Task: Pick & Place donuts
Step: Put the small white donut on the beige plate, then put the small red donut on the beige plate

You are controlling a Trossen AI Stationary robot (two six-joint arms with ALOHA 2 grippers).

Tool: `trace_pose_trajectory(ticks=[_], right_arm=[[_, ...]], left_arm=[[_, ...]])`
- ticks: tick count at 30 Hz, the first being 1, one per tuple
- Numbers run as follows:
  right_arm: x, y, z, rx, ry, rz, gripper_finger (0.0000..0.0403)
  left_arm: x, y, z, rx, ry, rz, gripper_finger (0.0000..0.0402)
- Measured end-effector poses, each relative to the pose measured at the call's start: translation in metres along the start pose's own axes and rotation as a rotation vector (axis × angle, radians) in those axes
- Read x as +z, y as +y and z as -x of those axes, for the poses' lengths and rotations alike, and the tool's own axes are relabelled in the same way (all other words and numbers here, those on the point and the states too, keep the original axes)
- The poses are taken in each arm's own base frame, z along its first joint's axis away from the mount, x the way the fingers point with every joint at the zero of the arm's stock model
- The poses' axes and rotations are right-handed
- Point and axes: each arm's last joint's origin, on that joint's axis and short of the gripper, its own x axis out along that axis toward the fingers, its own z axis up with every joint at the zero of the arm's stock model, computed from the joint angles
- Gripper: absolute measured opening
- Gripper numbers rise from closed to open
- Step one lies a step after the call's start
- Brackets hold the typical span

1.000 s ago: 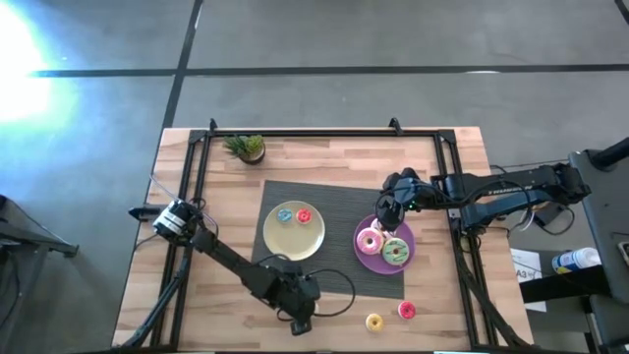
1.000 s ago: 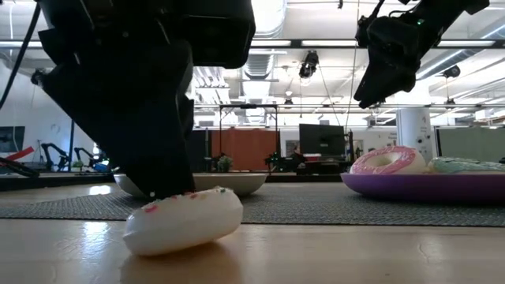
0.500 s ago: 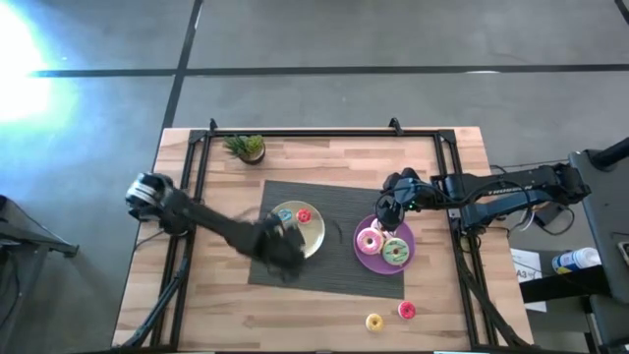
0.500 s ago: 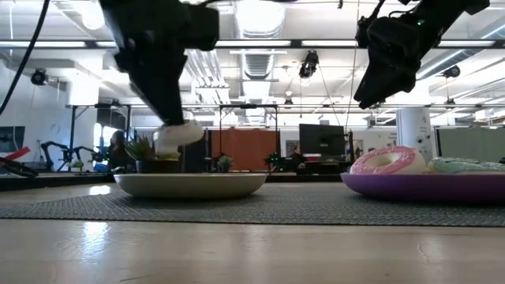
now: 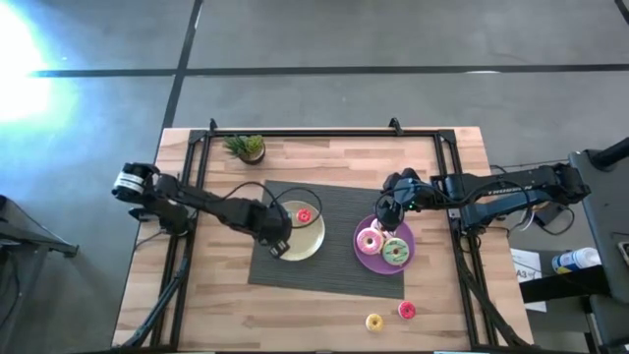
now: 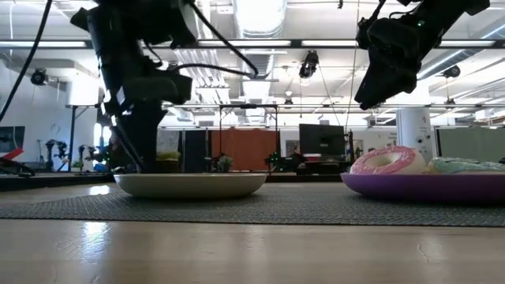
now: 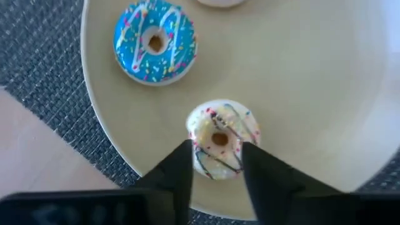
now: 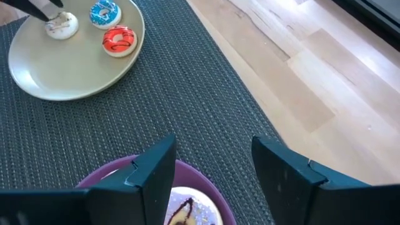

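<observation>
White-iced ring donut with dark drizzle and sprinkles point(image 7: 220, 139) sits on the round cream-yellow plate point(image 7: 325, 106), lower centre of the left wrist frame, near the plate's rim. Left gripper point(image 7: 215, 167) fingers straddle it, one on each side, narrow gap, letting go of the donut; donut is down on the plate surface.

Blue-iced sprinkled donut point(image 7: 155, 40) is on the same plate, upper left of that frame, apart from the white one. Right wrist view shows the plate holding three: white point(image 8: 62, 26), blue point(image 8: 104, 12), and a red-iced ring donut point(image 8: 119, 39) just beside the blue.

High view: the cream plate point(image 5: 311, 242) is mid-frame on the dark woven placemat point(image 5: 339, 202), red donut point(image 5: 304, 215) visible on it; left gripper point(image 5: 274, 236) covers the plate's left edge, arm running in from the left of the frame.

Round purple plate point(image 5: 368, 260) sits right of centre on the mat, carrying a pink-iced ring donut point(image 5: 371, 241) and a green-iced ring donut point(image 5: 396, 251), side by side. Right gripper point(image 5: 385, 210) hovers at that plate's upper edge; in the right wrist frame its fingers point(image 8: 152, 166) stand wide apart, nothing between them.

Two more on the bare wooden table point(image 5: 226, 315), lower right of frame: small yellow ring donut point(image 5: 373, 322) and small red ring donut point(image 5: 407, 311), near each other, well apart from both plates.

Small potted green plant point(image 5: 246, 147) at upper left of the table.

Low view: left gripper point(image 6: 136, 150) down at the cream plate point(image 6: 189, 184); pink donut point(image 6: 387, 160) on the purple plate point(image 6: 426, 188) at right.
</observation>
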Motion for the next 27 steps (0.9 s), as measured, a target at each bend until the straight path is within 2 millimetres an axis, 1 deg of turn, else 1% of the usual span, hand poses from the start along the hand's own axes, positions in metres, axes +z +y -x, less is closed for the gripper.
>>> trace_pose_trajectory(ticks=[3,6,8,10,12,13,15,18,20,22,25,27], right_arm=[[0.000,0.000,0.000,0.010,0.006,0.000,0.0203],[-0.002,0.003,0.000,0.093,0.052,0.031,0.0203],[-0.005,0.008,0.002,0.192,0.098,0.092,0.0203],[-0.008,0.014,0.004,0.305,0.145,0.164,0.0203],[-0.014,0.019,0.005,0.392,0.196,0.203,0.0203],[-0.018,0.020,0.006,0.420,0.235,0.213,0.0203],[-0.030,0.024,0.009,0.451,0.338,0.206,0.0203],[-0.051,0.032,0.021,0.458,0.490,0.224,0.0203],[-0.063,0.042,0.031,0.483,0.539,0.237,0.0200],[-0.075,0.054,0.041,0.515,0.578,0.232,0.0195],[-0.094,0.071,0.051,0.544,0.636,0.167,0.0187],[-0.107,0.081,0.053,0.541,0.661,0.107,0.0183]], left_arm=[[0.005,-0.001,0.014,0.017,0.001,-0.008,0.0152],[0.012,-0.005,0.032,0.028,-0.033,-0.017,0.0173],[0.017,-0.015,0.047,-0.025,-0.089,-0.053,0.0177],[0.023,-0.030,0.062,-0.121,-0.178,-0.117,0.0178],[0.024,-0.045,0.072,-0.191,-0.247,-0.205,0.0178],[0.023,-0.050,0.075,-0.216,-0.271,-0.240,0.0178],[0.022,-0.059,0.078,-0.251,-0.292,-0.255,0.0178],[0.014,-0.062,0.079,-0.260,-0.261,-0.192,0.0178],[0.009,-0.063,0.079,-0.258,-0.240,-0.162,0.0178],[0.004,-0.064,0.079,-0.247,-0.219,-0.167,0.0178],[-0.001,-0.064,0.078,-0.232,-0.199,-0.200,0.0178],[-0.003,-0.063,0.077,-0.216,-0.192,-0.238,0.0178]])
